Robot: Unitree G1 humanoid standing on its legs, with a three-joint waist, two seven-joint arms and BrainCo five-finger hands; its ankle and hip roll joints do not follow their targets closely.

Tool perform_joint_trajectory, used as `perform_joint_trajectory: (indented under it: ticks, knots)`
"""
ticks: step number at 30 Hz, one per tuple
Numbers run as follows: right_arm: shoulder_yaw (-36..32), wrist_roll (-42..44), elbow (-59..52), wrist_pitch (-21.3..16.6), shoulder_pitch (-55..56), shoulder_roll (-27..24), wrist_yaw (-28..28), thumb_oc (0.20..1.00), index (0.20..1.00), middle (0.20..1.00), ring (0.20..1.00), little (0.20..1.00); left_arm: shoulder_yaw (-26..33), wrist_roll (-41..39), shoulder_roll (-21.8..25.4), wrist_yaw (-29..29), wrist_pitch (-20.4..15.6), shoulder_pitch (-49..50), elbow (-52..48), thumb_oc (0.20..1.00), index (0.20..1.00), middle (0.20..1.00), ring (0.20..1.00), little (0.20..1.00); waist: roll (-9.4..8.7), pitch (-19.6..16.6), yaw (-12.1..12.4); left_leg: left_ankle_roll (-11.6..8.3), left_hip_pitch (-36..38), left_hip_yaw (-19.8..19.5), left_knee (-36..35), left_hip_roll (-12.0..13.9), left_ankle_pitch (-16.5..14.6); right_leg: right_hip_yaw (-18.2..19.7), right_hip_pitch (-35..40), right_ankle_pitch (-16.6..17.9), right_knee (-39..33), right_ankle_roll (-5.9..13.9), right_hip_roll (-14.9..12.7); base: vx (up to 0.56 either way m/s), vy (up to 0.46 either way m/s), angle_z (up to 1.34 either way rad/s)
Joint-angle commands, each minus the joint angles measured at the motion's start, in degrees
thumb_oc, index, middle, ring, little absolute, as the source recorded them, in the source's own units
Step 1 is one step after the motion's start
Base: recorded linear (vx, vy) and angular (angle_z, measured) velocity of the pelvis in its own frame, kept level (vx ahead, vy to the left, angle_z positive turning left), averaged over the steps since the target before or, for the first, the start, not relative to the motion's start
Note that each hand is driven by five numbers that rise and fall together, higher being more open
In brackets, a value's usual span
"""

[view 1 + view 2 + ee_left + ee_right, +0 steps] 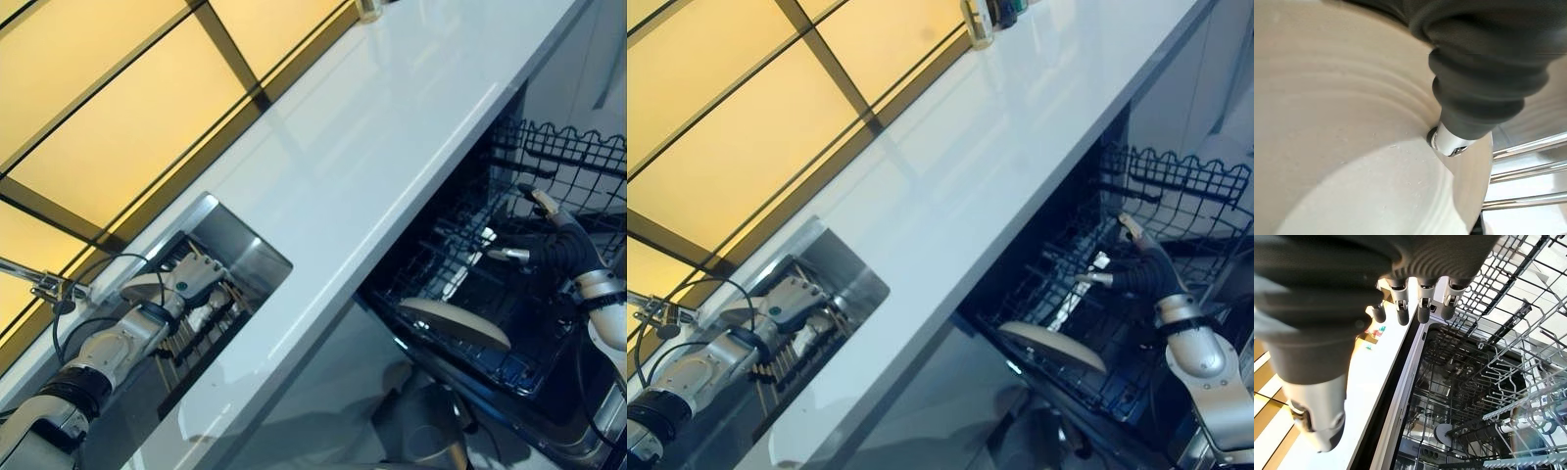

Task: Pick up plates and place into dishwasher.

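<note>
Plate (1342,147): a pale plate lies right against the left hand's wrist camera, down in the sink; another plate (456,321) already stands leaning on edge at the near edge of the dishwasher's lower rack.
Left hand (186,286): in the sink (245,257) among the wire drainer, at the plate; whether its fingers have closed on the plate I cannot tell.
Right hand (549,240): over the lower rack (509,362), fingers straight and spread, empty.
Counter (392,147): white, running between sink and dishwasher.
Far end: bottles (978,22) stand by the window.
Risk: the left hand's hold is unseen, so a lift could let the plate slip and strike the steel sink or drainer wires.
Risk: the standing plate takes up rack space; a second plate could knock against it and chip.
</note>
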Motion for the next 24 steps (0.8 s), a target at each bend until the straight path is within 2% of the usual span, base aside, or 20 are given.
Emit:
perform_joint_trajectory:
  ticks: [1,8,17,21,24]
  knots:
    - [-1.59,-1.06,-3.21,-2.47,-1.13,1.19,0.52,1.0,1.0,1.0,1.0,1.0,3.15,0.0,0.07,1.38,0.57,0.72,3.12,0.2,0.2,0.2,0.2,0.2,-3.65,-4.84,1.36,1.39,-0.77,-2.58,6.71,-1.23,-5.44,-3.47,9.71,-0.26,-14.21,0.91,2.55,0.0,0.0,0.0]
    - [-1.09,-1.1,-2.65,-3.0,-1.38,2.27,1.12,1.0,1.0,1.0,1.0,1.0,4.65,-2.1,0.08,2.61,2.01,1.1,4.08,0.2,0.2,0.2,0.2,0.2,-4.13,-5.82,2.24,1.13,-0.53,-3.18,5.98,-1.03,-5.04,-4.05,11.46,-0.38,-15.7,0.52,3.07,-0.04,-0.001,0.04]
    - [-0.13,-1.7,-2.27,-4.67,-2.6,4.48,0.15,1.0,1.0,1.0,1.0,1.0,9.24,-5.05,2.24,4.27,4.88,3.37,2.41,0.2,0.2,0.2,0.2,0.2,-5.79,-8.1,5.19,0.73,-0.99,-4.01,4.54,-0.33,-4.25,-5.43,13.72,-0.19,-18.43,0.0,4.03,-0.08,-0.007,0.09]
    - [0.34,-1.86,-2.25,-4.03,-3.97,4.8,-2.12,1.0,1.0,1.0,1.0,1.0,11.24,-7.66,4.13,5.81,6.01,3.85,2.16,0.2,0.2,0.2,0.2,0.2,-7.14,-9.1,6.73,0.5,-1.21,-4.46,3.85,0.12,-3.97,-6.43,14.7,-0.18,-19.42,-0.03,4.34,-0.1,-0.012,0.11]
    - [-0.37,0.0,-1.2,-4.12,-4.73,5.13,-7.73,1.0,1.0,1.0,1.0,1.0,13.96,-12.19,6.13,8.12,6.03,4.94,0.77,0.2,0.2,0.2,0.2,0.2,-8.46,-9.74,8.34,0.35,-1.38,-4.94,3.51,0.66,-3.83,-7.57,15.49,-0.2,-19.91,-0.01,4.45,-0.11,-0.032,0.17]
